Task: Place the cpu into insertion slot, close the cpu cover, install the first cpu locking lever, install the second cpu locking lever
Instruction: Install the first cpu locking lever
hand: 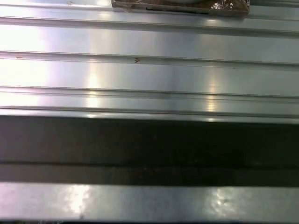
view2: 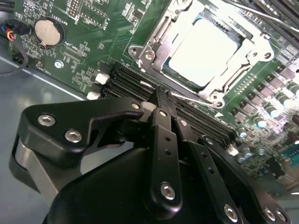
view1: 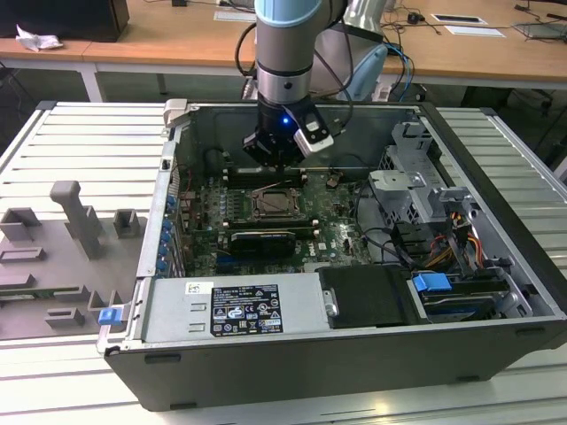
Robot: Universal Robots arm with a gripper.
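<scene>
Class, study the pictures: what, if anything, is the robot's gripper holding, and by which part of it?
Nothing that can be made out. In the second wrist view the gripper appears shut and empty, its tip near a thin metal lever beside the cpu, which sits in the insertion slot.

The robot arm is a thick round tube. It is dull grey with a light blue cap at the joint on top. Black cables hang in loops beside it. Lower down the arm turns black, and a small blue light glows there. A little white box sits on the side by the light. In the second wrist view the gripper is matt black, with long flat bars held by round silver screws. One thick curved black piece has two screws in it.
</scene>
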